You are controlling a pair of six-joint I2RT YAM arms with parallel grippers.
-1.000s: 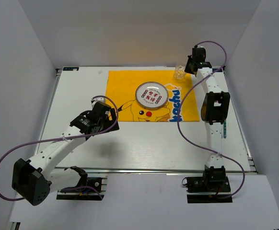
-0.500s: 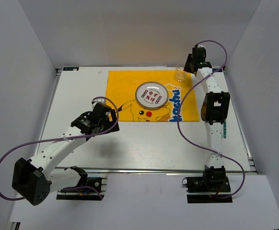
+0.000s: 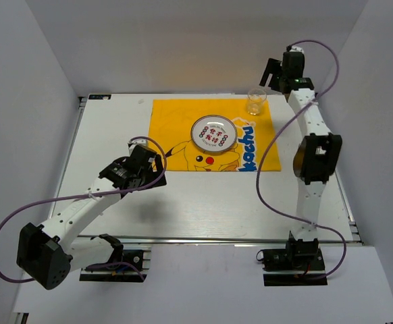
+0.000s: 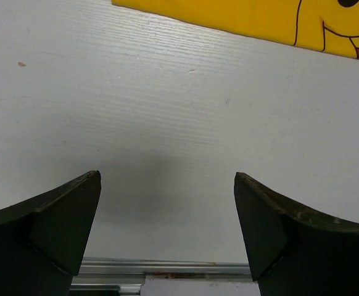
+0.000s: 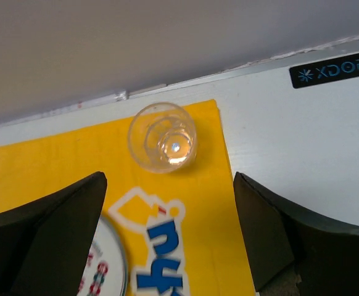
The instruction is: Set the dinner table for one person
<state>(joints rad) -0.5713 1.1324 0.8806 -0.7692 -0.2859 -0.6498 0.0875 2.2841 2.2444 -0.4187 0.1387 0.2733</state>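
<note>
The dinner table (image 3: 203,202) is a wide white top. On its far half lies a yellow cartoon mat (image 3: 176,118) with a round plate (image 3: 213,132) at its middle. A clear glass (image 3: 255,101) stands upright on the mat's far right corner. My right gripper (image 3: 271,75) hangs open above and just behind the glass (image 5: 162,137), which shows apart from both fingers of the right gripper (image 5: 168,179). My left gripper (image 3: 157,164) is open over bare table (image 4: 167,111) near the mat's front left corner, with nothing in the left gripper (image 4: 167,176).
A metal rail (image 3: 217,238) edges the table's near side, and another rail (image 5: 185,83) runs behind the glass. Grey walls (image 3: 41,74) close in the left, back and right. Purple cables (image 3: 267,175) loop off both arms.
My right gripper has opened and let go of the glass, then risen and drawn back to the right. The glass stays on the mat's corner. The left arm has barely moved.
</note>
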